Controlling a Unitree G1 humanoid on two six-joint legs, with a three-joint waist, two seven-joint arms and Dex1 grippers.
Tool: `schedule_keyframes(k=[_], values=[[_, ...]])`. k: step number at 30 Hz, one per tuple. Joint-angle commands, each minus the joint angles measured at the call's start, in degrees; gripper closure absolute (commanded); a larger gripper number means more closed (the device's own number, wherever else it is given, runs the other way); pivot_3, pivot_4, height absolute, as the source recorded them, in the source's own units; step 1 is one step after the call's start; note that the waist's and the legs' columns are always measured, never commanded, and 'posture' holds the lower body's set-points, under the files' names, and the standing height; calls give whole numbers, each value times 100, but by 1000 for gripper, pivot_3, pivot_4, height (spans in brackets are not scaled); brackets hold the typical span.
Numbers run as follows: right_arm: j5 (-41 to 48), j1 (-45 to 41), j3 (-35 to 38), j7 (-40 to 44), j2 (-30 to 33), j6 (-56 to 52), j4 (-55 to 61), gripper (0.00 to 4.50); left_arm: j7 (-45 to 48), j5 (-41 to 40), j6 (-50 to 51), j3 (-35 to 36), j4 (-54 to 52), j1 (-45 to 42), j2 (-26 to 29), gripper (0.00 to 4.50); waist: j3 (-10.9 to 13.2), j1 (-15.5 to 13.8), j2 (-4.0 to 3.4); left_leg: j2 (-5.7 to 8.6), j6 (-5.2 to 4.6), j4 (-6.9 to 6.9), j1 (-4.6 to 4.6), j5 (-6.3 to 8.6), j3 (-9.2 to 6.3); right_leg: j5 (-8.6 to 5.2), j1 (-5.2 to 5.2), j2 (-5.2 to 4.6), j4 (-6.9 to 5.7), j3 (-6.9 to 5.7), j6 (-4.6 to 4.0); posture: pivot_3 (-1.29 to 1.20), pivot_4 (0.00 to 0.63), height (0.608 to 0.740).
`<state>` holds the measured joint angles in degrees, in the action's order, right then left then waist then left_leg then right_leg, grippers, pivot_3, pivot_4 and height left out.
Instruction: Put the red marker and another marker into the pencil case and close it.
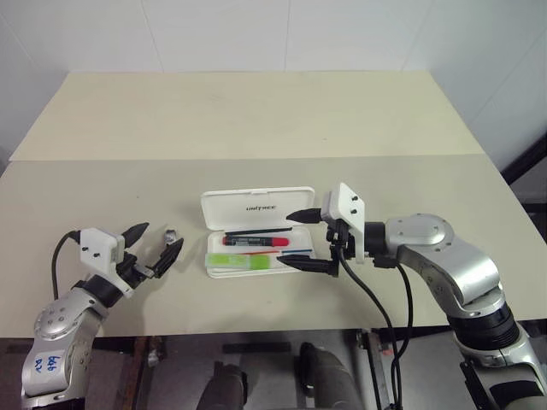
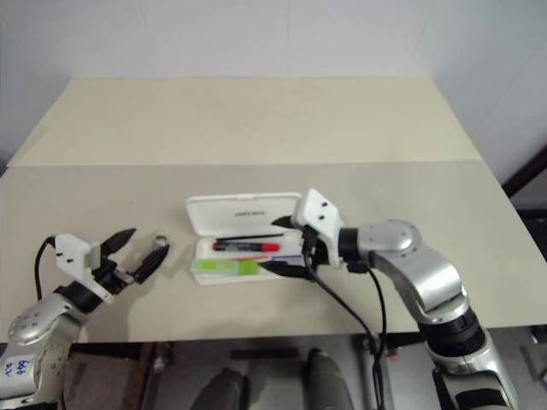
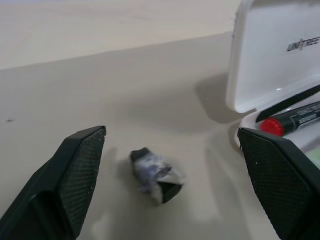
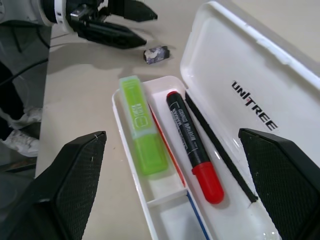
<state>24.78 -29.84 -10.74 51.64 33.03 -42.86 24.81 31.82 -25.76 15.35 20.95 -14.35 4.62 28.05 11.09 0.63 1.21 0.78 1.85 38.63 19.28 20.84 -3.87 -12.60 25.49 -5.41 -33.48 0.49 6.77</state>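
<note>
Nearest the camera, the left gripper [image 1: 156, 245] hovers low over the table [image 1: 256, 120] with its two black fingers spread and nothing between them. Just beyond its fingertips lies a small dark-and-white object [image 1: 170, 234], which cannot be identified.

Next to the right, the pencil case [image 1: 253, 207] lies open, lid raised away from the robot, long axis running left to right. Both markers already rest in the tray, parallel to that axis: the light-green highlighter [image 1: 242, 260] along the near wall, the red marker [image 1: 255, 241] behind it, its red cap toward the case's right end.

At the case's right end, the right gripper [image 1: 302, 240] points leftward, fingers wide apart and empty, one level with the lid's edge and one by the tray's near corner.

Closing is judged the remaining step. The lid lies directly left of the right gripper, the nearer arm.
</note>
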Motion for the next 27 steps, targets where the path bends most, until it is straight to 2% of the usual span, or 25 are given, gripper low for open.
schedule_keyframes(k=[1,16,27], values=[[140,58,194,-135,42,-54,298,27,14,37,170,-125,123,-166,109,0,0,-27,0,0,0,0,0,0,0,0,0,0,1,0,0,0,150,740],[318,185,375,-304,206,-176,433,27,-880,233,1682,-403,126,-630,145,0,0,-54,0,3,0,4,2,0,-3,1,0,-2,-2,0,1,0,150,740],[326,187,390,-373,251,-161,464,27,-893,222,2332,-618,281,-1037,213,0,0,-78,0,9,1,34,-2,-2,-9,1,-6,-7,-6,0,1,0,150,740]])
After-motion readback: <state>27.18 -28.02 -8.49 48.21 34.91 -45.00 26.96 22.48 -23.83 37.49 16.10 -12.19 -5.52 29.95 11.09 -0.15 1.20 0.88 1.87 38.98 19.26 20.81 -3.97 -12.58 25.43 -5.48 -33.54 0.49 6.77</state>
